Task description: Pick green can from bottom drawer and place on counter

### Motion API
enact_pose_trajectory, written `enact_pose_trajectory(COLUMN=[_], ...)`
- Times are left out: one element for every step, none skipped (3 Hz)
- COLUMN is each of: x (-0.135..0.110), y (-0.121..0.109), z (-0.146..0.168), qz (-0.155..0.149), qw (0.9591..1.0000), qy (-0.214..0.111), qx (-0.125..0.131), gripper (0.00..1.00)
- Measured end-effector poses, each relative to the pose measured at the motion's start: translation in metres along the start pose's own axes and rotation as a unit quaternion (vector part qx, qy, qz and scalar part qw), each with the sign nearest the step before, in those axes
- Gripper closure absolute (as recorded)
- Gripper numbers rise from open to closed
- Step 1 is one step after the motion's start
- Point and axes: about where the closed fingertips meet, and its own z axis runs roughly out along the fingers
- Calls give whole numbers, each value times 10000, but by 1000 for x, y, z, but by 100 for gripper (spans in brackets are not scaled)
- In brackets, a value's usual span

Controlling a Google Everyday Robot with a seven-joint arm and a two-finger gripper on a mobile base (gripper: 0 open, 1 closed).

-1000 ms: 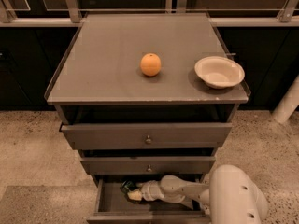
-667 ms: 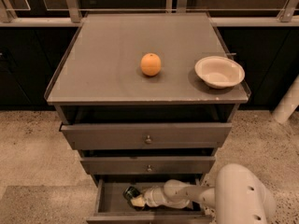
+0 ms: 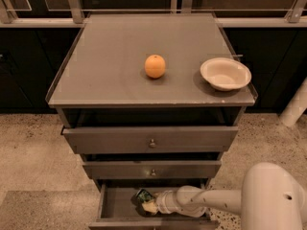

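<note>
The bottom drawer (image 3: 115,206) is pulled open at the foot of the cabinet, dark inside. My white arm reaches into it from the lower right. My gripper (image 3: 148,205) is inside the drawer, left of middle, shut on the green can (image 3: 142,195). The can is small, dark green and shiny, and sits tilted at the gripper's tip, low in the drawer. The counter (image 3: 110,66) is the flat grey top of the cabinet, well above the gripper.
A round orange fruit (image 3: 155,66) sits mid-counter and a pale bowl (image 3: 225,74) at its right edge. Two upper drawers with small knobs (image 3: 152,143) stick out slightly above the open one. A railing runs behind; speckled floor lies around.
My gripper and the green can have shifted together a little to the right and toward the drawer's front. The fruit and the bowl have not moved.
</note>
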Motion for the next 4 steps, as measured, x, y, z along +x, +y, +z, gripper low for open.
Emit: enact_pose_trajectory(x=[-16,-39,-61,-83], y=[0,6,21,36], z=[-38,-74,-113,-152], qz=[-269,-587,-780,-970], qw=[9994,9978,9966,9950], qy=[-32,26,126,38], qx=[228,312,237,228], gripper=[100,100,100,100])
